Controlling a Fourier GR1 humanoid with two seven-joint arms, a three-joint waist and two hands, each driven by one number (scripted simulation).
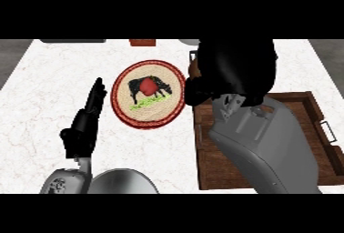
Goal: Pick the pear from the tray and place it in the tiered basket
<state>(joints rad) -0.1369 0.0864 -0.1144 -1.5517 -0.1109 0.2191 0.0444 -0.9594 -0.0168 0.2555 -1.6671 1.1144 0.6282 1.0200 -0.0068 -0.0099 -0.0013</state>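
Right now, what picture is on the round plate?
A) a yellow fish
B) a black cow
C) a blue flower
B: the round plate shows a black cow, head down over green grass, with a red rounded shape over its middle.

The right hand hangs over the wooden tray's far left corner; left of the tray are a round woven mat and, farther out, the straight-fingered left hand.
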